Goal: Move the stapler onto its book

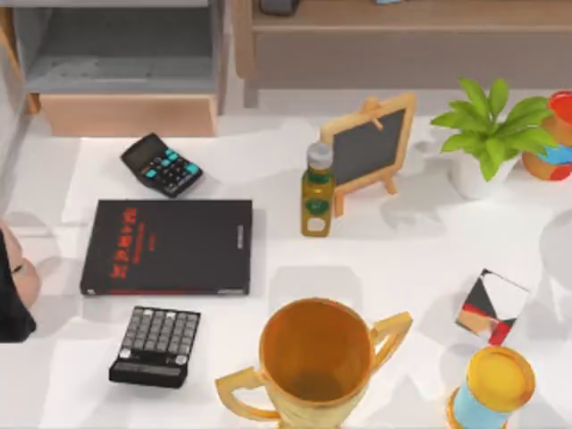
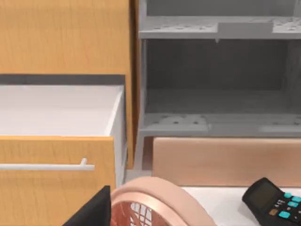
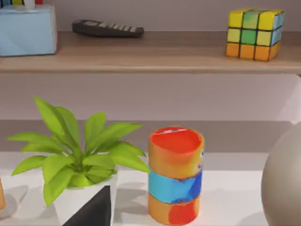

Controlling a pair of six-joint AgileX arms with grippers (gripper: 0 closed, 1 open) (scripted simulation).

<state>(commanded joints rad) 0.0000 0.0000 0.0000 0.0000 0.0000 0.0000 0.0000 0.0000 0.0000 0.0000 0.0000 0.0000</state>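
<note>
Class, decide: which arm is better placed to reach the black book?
Left, likely. The book lies on the table's left half; the left wrist view shows the teal-keyed calculator just behind it, the right wrist view the plant at far right.

Black book [image 1: 167, 248] with red lettering, far left a black calculator [image 1: 162, 165] with teal keys. Gold trophy [image 1: 315, 362] near; right, a red-orange-blue banded can [image 3: 175, 175] beside green leaves [image 3: 77, 150].
</note>
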